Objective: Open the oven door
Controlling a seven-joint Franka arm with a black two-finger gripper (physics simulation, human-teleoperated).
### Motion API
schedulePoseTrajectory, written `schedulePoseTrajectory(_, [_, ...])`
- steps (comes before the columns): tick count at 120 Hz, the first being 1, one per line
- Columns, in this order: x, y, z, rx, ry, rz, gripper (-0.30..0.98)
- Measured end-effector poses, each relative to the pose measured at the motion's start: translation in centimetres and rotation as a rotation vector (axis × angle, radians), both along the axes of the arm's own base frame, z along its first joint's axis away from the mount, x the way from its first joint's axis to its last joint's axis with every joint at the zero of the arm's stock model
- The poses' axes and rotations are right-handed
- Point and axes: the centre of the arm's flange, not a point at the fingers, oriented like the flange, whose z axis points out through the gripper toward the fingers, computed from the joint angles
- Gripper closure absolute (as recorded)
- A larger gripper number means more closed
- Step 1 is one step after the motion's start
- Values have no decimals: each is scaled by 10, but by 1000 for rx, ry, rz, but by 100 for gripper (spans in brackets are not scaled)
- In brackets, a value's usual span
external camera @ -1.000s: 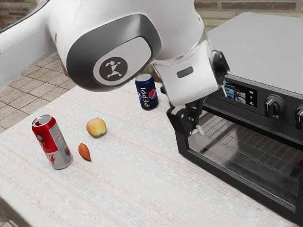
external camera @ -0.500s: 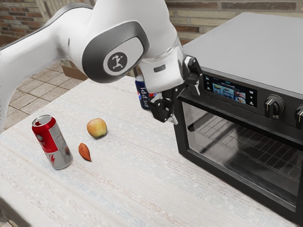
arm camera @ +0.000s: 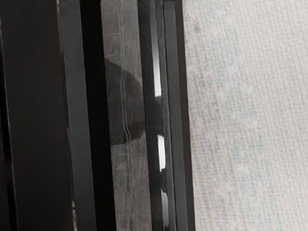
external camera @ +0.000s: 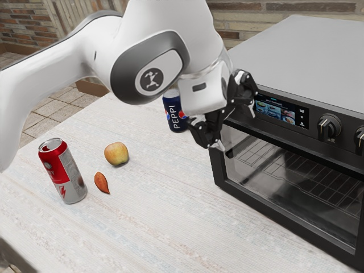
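There are two cans, a red can [external camera: 61, 170] and a blue can [external camera: 174, 118], one apple [external camera: 116, 153], one small orange-brown thing [external camera: 101, 182], one oven [external camera: 307, 48] and two knobs [external camera: 329, 128].

At the exterior view's left, a red-and-silver can [external camera: 63, 172] is standing on the pale tabletop [external camera: 148, 227] — an apple [external camera: 116, 153] and a reddish-brown, pointed piece [external camera: 101, 182] are lying nearer the frame's middle. A dark blue PEPPI can [external camera: 173, 115] is standing above centre, with brick wall [external camera: 25, 31] and paved floor [external camera: 48, 108] showing upper left.
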Motion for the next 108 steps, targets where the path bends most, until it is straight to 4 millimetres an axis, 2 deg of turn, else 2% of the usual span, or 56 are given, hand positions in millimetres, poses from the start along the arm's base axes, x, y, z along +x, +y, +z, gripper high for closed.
schedulePoseTrajectory(29, [-19,-8,-19,26,107,-12,-1])
schedulePoseTrajectory(34, [-32,-8,-23,54,128,1,0])
schedulePoseTrajectory(37, [-49,-6,-22,84,133,26,4])
schedulePoseTrajectory(40, [-79,0,-16,130,125,75,11])
schedulePoseTrajectory(41, [-91,-4,-14,147,120,83,17])
schedulePoseTrajectory(43, [-122,-28,-9,179,104,69,17])
schedulePoseTrajectory(48, [-211,-101,11,265,32,10,14])
schedulePoseTrajectory(50, [-250,-132,29,290,-22,-14,12])
schedulePoseTrajectory(54, [-334,-194,83,318,-167,-80,11])
schedulePoseTrajectory(56, [-371,-213,115,318,-242,-106,10])
schedulePoseTrajectory(58, [-398,-218,148,307,-305,-113,9])
schedulePoseTrajectory(60, [-413,-207,182,285,-359,-90,8])
schedulePoseTrajectory(62, [-412,-180,216,245,-397,-41,8])
schedulePoseTrajectory(64, [-390,-134,249,184,-407,36,7])
schedulePoseTrajectory(66, [-357,-76,277,105,-391,120,6])
schedulePoseTrajectory(69, [-302,15,296,-1,-339,261,6])
schedulePoseTrajectory(71, [-269,66,295,-50,-301,351,6])
schedulePoseTrajectory(73, [-237,109,286,-78,-260,442,5])
schedulePoseTrajectory(77, [-186,176,261,-102,-184,610,5])
schedulePoseTrajectory(82, [-142,246,224,-112,-96,812,4])
schedulePoseTrajectory(86, [-122,296,194,-114,-28,972,4])
schedulePoseTrajectory(91, [-114,346,162,-125,50,1165,3])
schedulePoseTrajectory(95, [-108,365,138,-131,109,1270,3])
schedulePoseTrajectory(102, [-93,362,97,-144,205,1341,3])
schedulePoseTrajectory(108, [-91,356,66,-182,274,1376,3])
